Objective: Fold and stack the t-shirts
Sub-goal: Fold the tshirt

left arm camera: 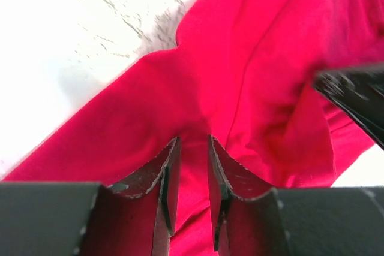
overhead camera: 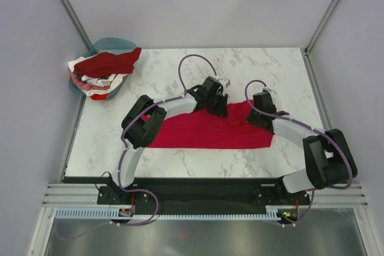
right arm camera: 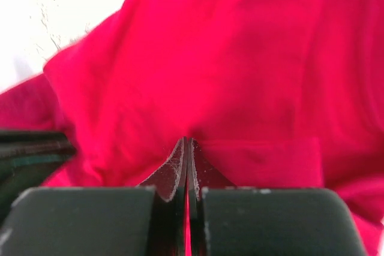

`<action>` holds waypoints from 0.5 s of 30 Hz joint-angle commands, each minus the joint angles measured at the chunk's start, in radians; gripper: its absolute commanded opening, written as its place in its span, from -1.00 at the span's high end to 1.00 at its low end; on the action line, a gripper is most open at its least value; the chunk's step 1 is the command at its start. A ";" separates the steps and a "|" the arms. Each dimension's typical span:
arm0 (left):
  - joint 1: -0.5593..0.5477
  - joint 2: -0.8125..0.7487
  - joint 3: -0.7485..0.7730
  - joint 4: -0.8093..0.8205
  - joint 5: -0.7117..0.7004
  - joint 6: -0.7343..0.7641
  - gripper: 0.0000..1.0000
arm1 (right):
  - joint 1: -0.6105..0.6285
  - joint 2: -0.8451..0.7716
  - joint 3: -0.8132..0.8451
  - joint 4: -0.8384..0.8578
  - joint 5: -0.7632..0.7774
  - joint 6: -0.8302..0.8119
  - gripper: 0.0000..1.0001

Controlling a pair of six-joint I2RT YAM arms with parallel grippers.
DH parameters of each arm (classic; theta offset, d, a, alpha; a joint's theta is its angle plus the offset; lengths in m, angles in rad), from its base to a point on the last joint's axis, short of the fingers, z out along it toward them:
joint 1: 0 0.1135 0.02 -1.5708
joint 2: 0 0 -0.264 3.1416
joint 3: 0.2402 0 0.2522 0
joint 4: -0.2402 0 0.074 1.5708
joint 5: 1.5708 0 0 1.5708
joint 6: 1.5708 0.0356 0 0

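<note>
A bright crimson t-shirt [overhead camera: 204,133] lies spread in a wide band across the middle of the marble table. My left gripper [overhead camera: 217,109] is low over its far edge. In the left wrist view this gripper [left arm camera: 193,148] is open, its fingers [left arm camera: 168,175] a narrow gap apart, with the crimson t-shirt [left arm camera: 252,58] showing through the gap. My right gripper [overhead camera: 259,119] sits at the shirt's far right part. Up close the right gripper [right arm camera: 188,143] is shut on the crimson t-shirt [right arm camera: 240,58], a red sliver pinched between its jaws and the cloth bunched at the tips.
At the table's far left corner stands a teal basin [overhead camera: 114,44] with a heap of t-shirts, a dark red one [overhead camera: 111,61] on top of white and pink cloth [overhead camera: 90,81]. Grey walls close in both sides. The two grippers are close together.
</note>
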 commanded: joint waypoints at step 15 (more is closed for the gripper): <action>0.044 0.027 0.080 -0.143 -0.103 -0.007 0.35 | -0.001 -0.155 0.051 -0.143 0.259 0.021 0.82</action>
